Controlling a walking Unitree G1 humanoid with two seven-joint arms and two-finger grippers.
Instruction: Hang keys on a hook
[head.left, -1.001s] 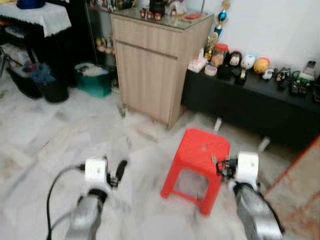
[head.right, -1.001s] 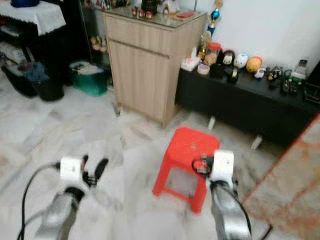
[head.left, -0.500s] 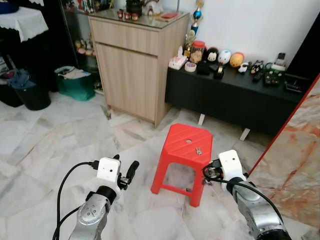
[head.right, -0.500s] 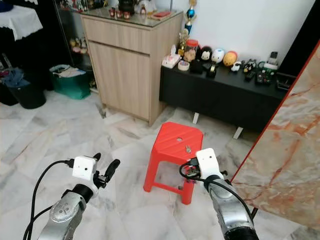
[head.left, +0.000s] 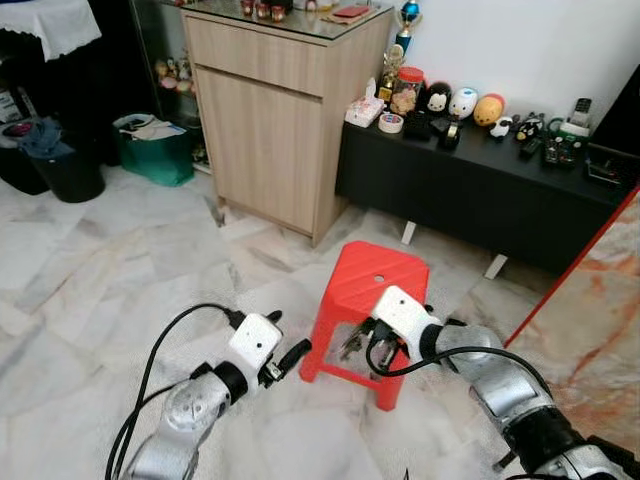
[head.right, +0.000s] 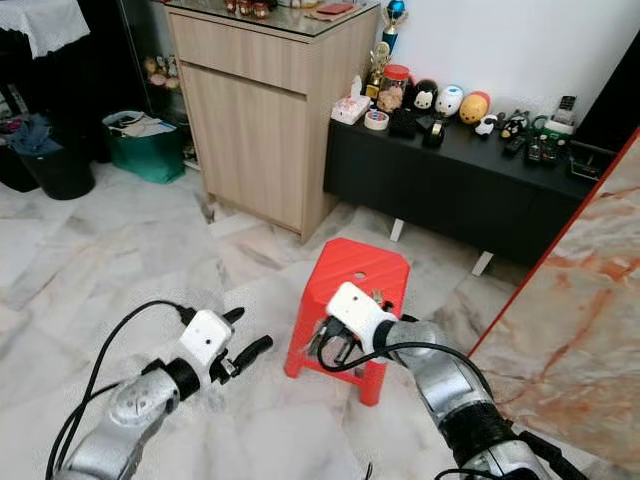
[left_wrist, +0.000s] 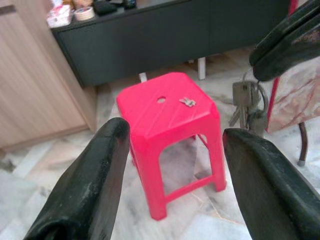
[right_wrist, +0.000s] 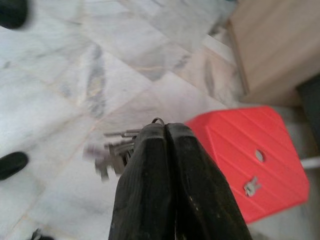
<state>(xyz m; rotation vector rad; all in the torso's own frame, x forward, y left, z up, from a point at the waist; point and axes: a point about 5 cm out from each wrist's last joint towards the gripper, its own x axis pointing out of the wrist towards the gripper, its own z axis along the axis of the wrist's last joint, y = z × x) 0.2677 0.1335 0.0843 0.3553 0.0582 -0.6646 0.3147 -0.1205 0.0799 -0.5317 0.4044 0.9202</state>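
Note:
A bunch of keys (right_wrist: 112, 150) dangles from my right gripper (right_wrist: 165, 127), whose fingers are shut on its ring. The same keys (left_wrist: 245, 102) hang beside the red plastic stool (head.left: 380, 280), at its front left corner, with the right gripper (head.left: 362, 338) just above them. My left gripper (head.left: 285, 338) is open and holds nothing, high above the floor to the left of the stool. Its fingers (left_wrist: 100, 170) stand wide apart, framing the stool. A small metal piece (left_wrist: 188, 101) lies on the stool's top near its round hole.
A tall wooden cabinet (head.left: 280, 110) stands behind the stool, with a low black sideboard (head.left: 480, 190) carrying toys and jars to its right. A marble slab (head.left: 600, 300) leans at the right. A green bin (head.left: 155, 155) and a black bin (head.left: 60, 170) sit at the far left.
The view has shifted a little. My right gripper has swung left to the stool's front corner, keys hanging below it. My left gripper has moved right, closer to the stool.

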